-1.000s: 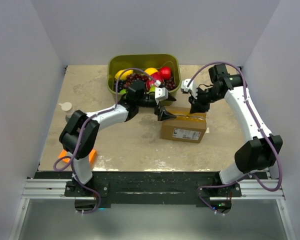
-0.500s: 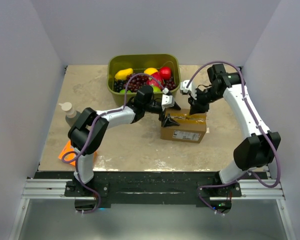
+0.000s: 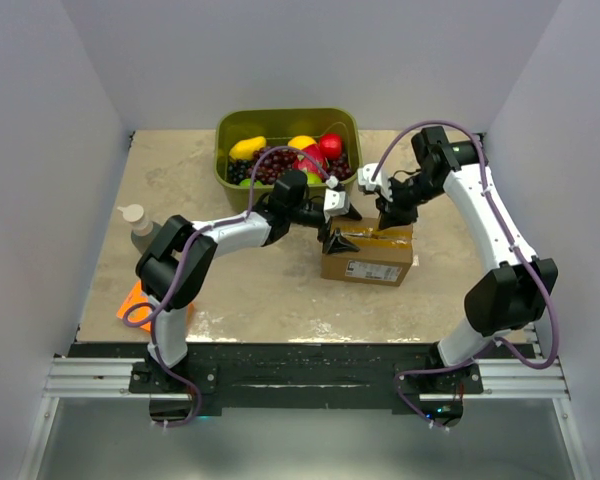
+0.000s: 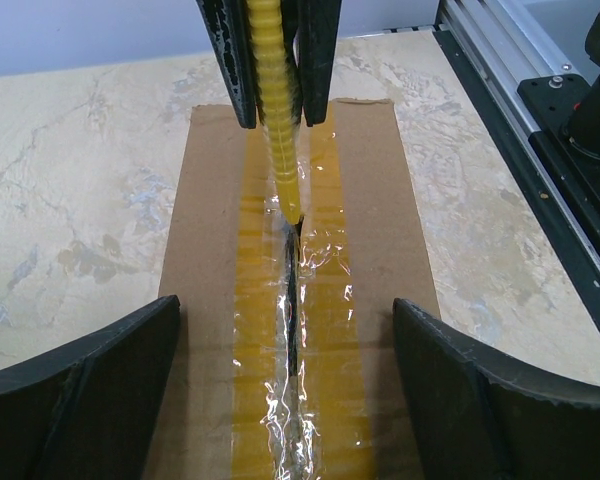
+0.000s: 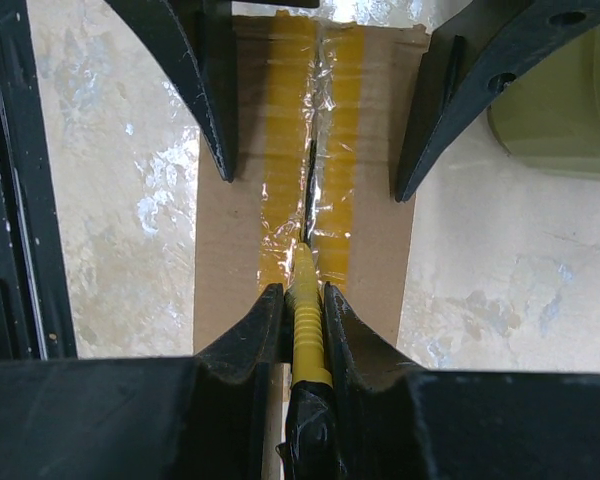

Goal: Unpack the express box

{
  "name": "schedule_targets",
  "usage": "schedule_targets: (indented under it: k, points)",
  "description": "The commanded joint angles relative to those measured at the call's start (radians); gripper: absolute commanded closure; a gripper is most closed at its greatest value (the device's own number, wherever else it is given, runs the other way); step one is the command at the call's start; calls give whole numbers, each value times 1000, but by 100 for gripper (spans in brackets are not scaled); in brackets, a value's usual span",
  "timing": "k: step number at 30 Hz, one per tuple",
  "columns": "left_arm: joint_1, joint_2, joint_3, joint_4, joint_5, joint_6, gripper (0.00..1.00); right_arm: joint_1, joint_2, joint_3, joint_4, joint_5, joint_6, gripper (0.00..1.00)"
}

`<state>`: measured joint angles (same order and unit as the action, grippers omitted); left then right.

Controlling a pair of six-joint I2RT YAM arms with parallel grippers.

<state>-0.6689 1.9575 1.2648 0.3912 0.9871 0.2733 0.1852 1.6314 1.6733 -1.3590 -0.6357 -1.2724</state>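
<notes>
On the bench (image 3: 230, 290), top external view:
- 1 express box (image 3: 367, 255), right of centre, a long side facing the arm bases. It has a white label (image 3: 365, 268) on that near face and tan tape (image 3: 388, 236) along the top.
- Left fingers (image 3: 330, 238) at the box's left end.
- Right fingers (image 3: 388, 215) above the far right part of the box top.
- 1 green bin (image 3: 223, 150) at the back edge, holding mixed fruit (image 3: 302, 143), just behind the box.
- 1 white-capped bottle (image 3: 137, 228) at the left.
- 1 flat orange box (image 3: 130, 300) near the left arm's base, partly hidden by that arm.

Left wrist view:
- The 2 left fingers are spread wide, 1 at each long side of the box top. Contact with the cardboard cannot be told.
- The tape runs down the middle of the top, wrinkled and glossy.
- 1 yellow cutter (image 4: 275, 90) with a ribbed handle is clamped between the right fingers at the top of the view, its tip set on the seam.
- 1 dark slit (image 4: 290, 330) runs along the seam from that tip toward the camera.

Right wrist view:
- The right fingers are closed tight on the cutter handle, the blade tip resting on the taped seam about midway along the box.
- The left fingers stand apart beyond it, straddling the far end.
- A corner of the green bin shows at the right edge.
</notes>
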Motion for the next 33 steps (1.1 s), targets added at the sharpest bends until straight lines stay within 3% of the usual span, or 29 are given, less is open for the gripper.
schedule_targets:
  k: [1, 11, 21, 26, 33]
  points:
    - [-1, 17, -7, -118, -21, 60, 10, 0, -24, 17, 8, 70, -61, 100]
    - [-1, 26, -1, -130, -25, 70, 11, -12, -45, 36, -6, 157, 22, 100]
    - [0, 41, 5, -184, -41, 122, 13, -104, -53, 43, -58, 169, -39, 100]
    - [0, 70, 44, -239, -44, 135, 16, -130, -48, 57, -77, 136, -39, 100]
    - [0, 83, 53, -219, -50, 110, 16, -128, -86, 62, -52, 57, 93, 100]
